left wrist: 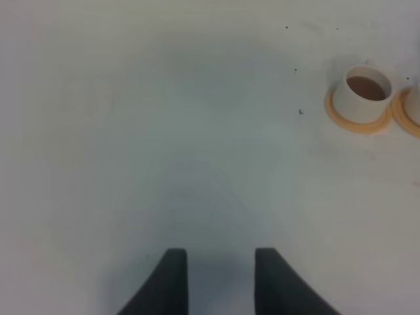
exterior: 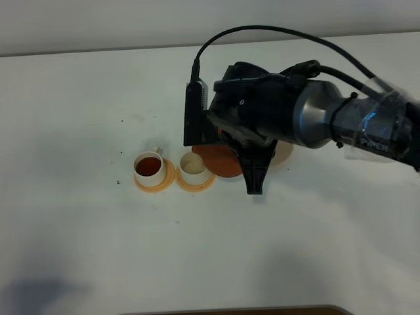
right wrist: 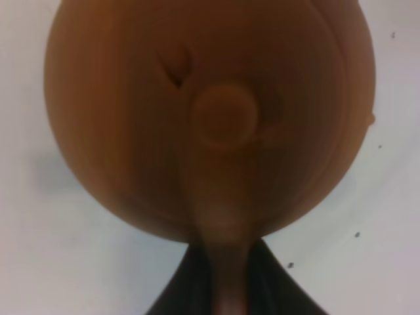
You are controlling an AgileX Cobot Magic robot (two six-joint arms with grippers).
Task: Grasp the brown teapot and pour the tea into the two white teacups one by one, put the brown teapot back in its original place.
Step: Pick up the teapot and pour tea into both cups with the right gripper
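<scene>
My right gripper [exterior: 253, 176] is shut on the loop handle of the brown teapot [exterior: 220, 161], which my arm mostly covers. The right wrist view is filled by the brown teapot [right wrist: 210, 125] and its lid knob, with the handle pinched in the right gripper [right wrist: 226, 282]. The teapot sits right beside the right-hand white teacup [exterior: 193, 164], whose inside looks pale. The left-hand white teacup [exterior: 149, 165] holds dark tea [exterior: 149, 164]. A sliver of the pale coaster [exterior: 287, 152] shows behind the arm. My left gripper [left wrist: 222, 279] is open over bare table, far from the filled teacup [left wrist: 363, 95].
Each cup stands on its own orange coaster [exterior: 155, 182] [exterior: 197, 182]; the left wrist view shows one orange coaster [left wrist: 357, 123] whole and the edge of the other [left wrist: 413, 111]. The white table [exterior: 79, 249] stretches around them. A black cable [exterior: 275, 31] arcs over the right arm.
</scene>
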